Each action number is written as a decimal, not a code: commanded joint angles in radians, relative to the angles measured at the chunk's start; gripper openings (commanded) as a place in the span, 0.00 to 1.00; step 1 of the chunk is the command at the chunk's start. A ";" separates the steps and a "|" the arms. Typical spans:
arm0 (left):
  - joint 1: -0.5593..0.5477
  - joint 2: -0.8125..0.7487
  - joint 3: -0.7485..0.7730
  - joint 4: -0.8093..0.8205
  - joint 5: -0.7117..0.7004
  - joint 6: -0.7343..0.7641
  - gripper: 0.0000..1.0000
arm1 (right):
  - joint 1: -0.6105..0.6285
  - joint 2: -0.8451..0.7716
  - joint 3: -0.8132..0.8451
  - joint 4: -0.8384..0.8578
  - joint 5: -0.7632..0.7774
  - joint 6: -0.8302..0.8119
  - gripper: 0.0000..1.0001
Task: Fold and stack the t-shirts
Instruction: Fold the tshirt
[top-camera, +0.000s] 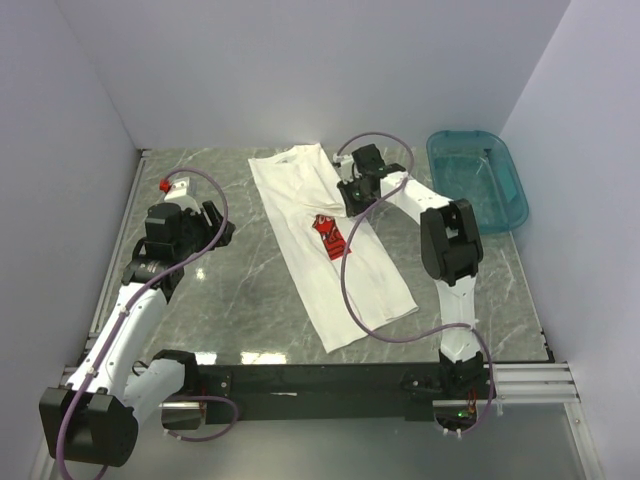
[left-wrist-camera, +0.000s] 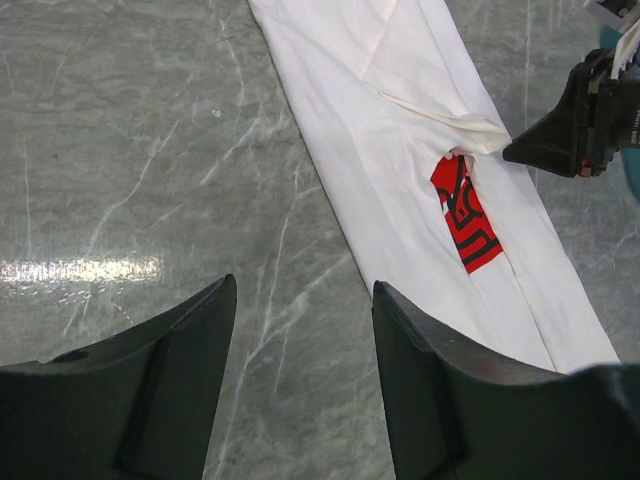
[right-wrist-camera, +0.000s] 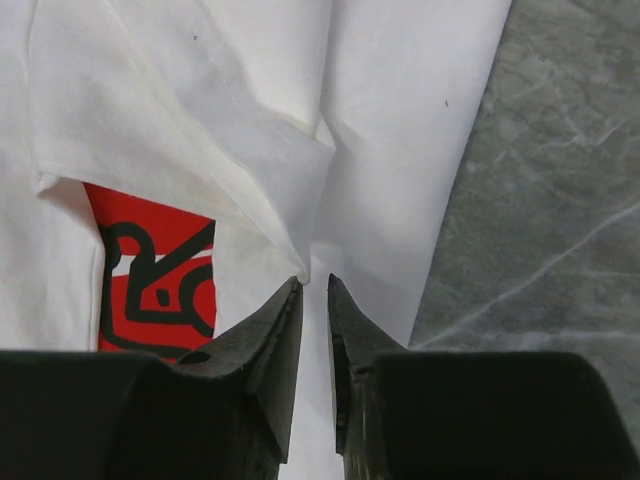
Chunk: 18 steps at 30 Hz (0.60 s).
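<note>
One white t-shirt (top-camera: 335, 270) lies folded into a long strip across the middle of the marble table, its red print (top-camera: 328, 238) partly showing. My right gripper (top-camera: 347, 208) is down at the strip's right edge, its jaws just opening at the loose tip of a fold of the t-shirt (right-wrist-camera: 400, 120) beside the red print (right-wrist-camera: 150, 270); the cloth comes to a peak. My left gripper (top-camera: 222, 228) is open and empty over bare table, left of the shirt (left-wrist-camera: 400, 150). In the left wrist view the left gripper (left-wrist-camera: 305, 285) faces bare table.
A teal plastic basin (top-camera: 512, 185) stands at the back right corner. White walls close in the table on three sides. A small red fitting on my left arm (top-camera: 162, 185) sits near the left wall. The black frame rail (top-camera: 320, 380) runs along the near edge.
</note>
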<state>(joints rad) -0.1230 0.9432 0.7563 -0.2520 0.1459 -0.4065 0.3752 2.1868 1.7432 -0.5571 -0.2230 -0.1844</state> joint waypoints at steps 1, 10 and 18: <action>-0.001 -0.020 0.000 0.031 0.017 0.003 0.63 | -0.004 -0.085 -0.025 -0.007 0.010 -0.050 0.26; 0.000 -0.017 -0.002 0.037 0.026 0.000 0.63 | -0.013 -0.078 0.105 -0.058 -0.174 -0.007 0.24; -0.001 -0.034 -0.008 0.033 0.006 0.001 0.63 | -0.015 0.192 0.397 -0.090 -0.210 0.273 0.00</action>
<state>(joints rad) -0.1230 0.9298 0.7559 -0.2520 0.1524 -0.4080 0.3668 2.3276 2.0888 -0.6384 -0.4370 -0.0494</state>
